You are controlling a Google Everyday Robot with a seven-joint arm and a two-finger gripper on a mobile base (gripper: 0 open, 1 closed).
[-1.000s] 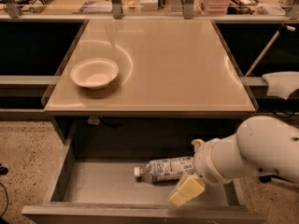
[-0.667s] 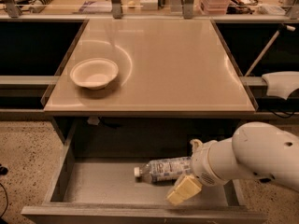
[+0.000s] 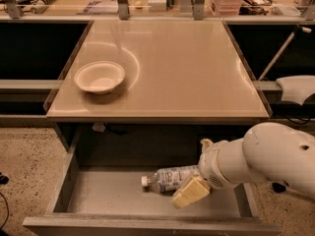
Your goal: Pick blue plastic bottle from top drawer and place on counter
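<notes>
The blue plastic bottle (image 3: pixel 170 178) lies on its side on the grey floor of the open top drawer (image 3: pixel 103 193), white cap pointing left. My gripper (image 3: pixel 192 173) reaches into the drawer from the right on a white arm. It is open, one pale yellow finger (image 3: pixel 190 191) in front of the bottle's base end and the other (image 3: pixel 204 144) behind it. The bottle's base is hidden by the wrist. The beige counter (image 3: pixel 182 68) is above the drawer.
A white bowl (image 3: pixel 99 76) stands on the counter's left side. Dark side shelves flank the counter. A white robot part (image 3: pixel 298 88) sits at the right edge. Clutter and posts line the back. The drawer's front panel (image 3: pixel 147 226) is near the bottom.
The gripper has shifted slightly left and up along the bottle. The bottle has not moved.
</notes>
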